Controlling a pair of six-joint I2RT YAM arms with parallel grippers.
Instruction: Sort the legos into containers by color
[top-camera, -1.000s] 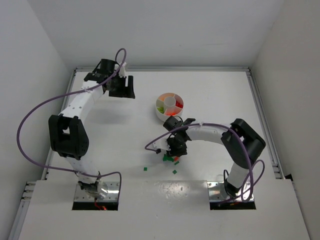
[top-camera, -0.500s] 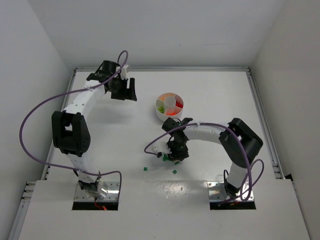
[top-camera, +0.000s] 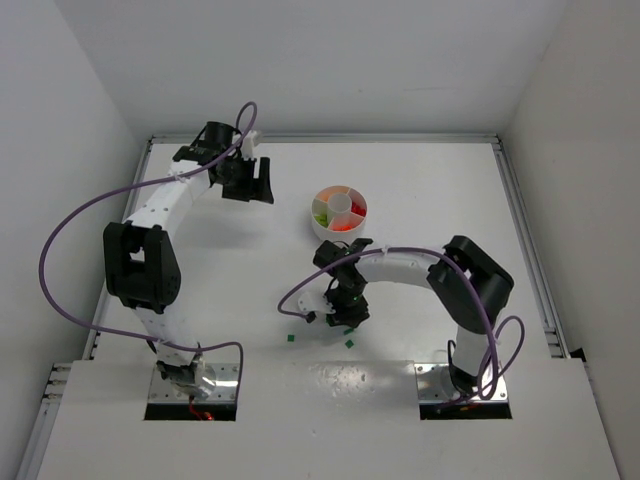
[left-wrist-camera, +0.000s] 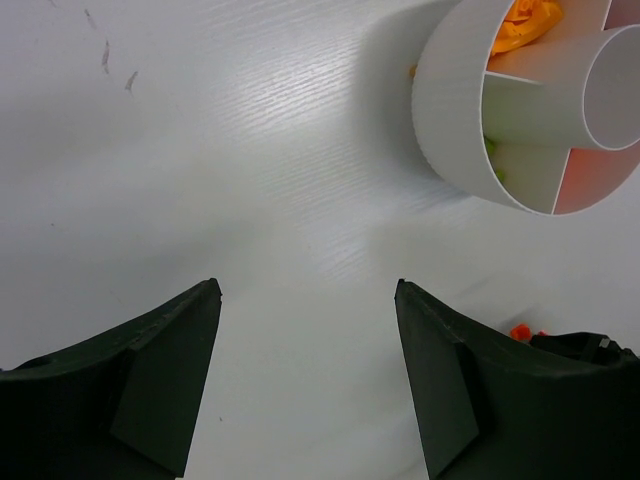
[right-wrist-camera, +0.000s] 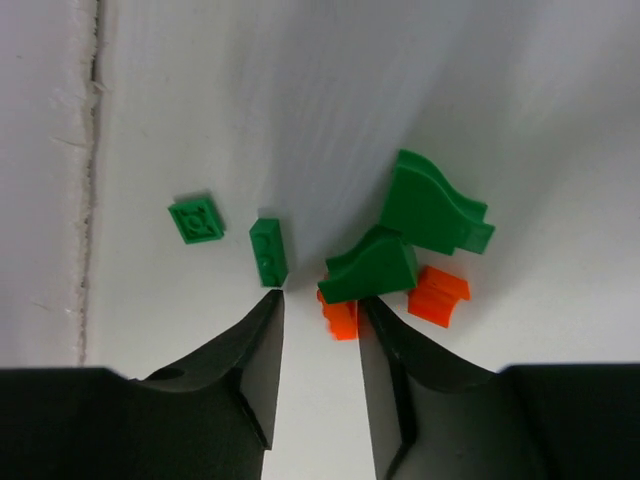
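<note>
Right tool low over table, near centre, jaws narrowly apart astride one orange lego, not gripping, green legos just beyond, left tool far left, wide open, empty, white dish to its right.

Robotics laboratory test cell. A white table is boxed in by bare white walls on the left, right and far sides. Metal rails edge it. Two arms, left and right, trail purple cables from plates bolted at the near edge.
</note>
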